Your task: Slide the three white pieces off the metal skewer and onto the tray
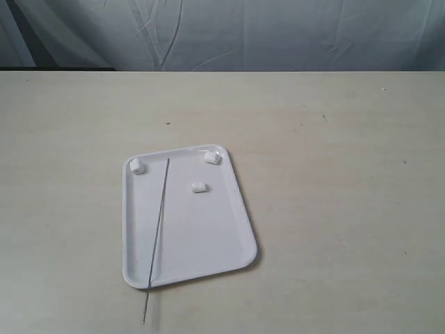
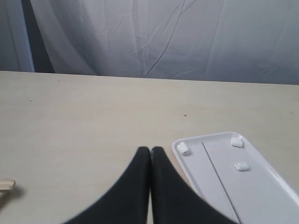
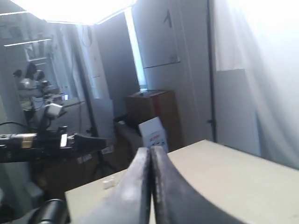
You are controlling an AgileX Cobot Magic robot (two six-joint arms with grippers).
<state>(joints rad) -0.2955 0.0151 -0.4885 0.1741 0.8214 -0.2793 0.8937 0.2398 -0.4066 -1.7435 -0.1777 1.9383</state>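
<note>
The white tray (image 1: 201, 236) lies on the table, also seen in the left wrist view as the tray (image 2: 261, 186). Three white pieces rest loose on it: one at the far left corner (image 1: 137, 166), one at the far right corner (image 1: 213, 157), one near the middle (image 1: 199, 186). The thin metal skewer (image 1: 157, 233) lies bare along the tray's left side, its near end sticking out over the rim onto the table. Neither arm shows in the exterior view. My left gripper (image 2: 150, 149) is shut and empty, off to the tray's side. My right gripper (image 3: 150, 149) is shut, pointing away toward the room.
A beige table (image 1: 334, 174) stretches around the tray, with a grey curtain (image 1: 278, 35) behind it. A small wooden-looking object (image 2: 5, 185) sits at the edge of the left wrist view. The right wrist view shows a table corner, boxes and equipment beyond.
</note>
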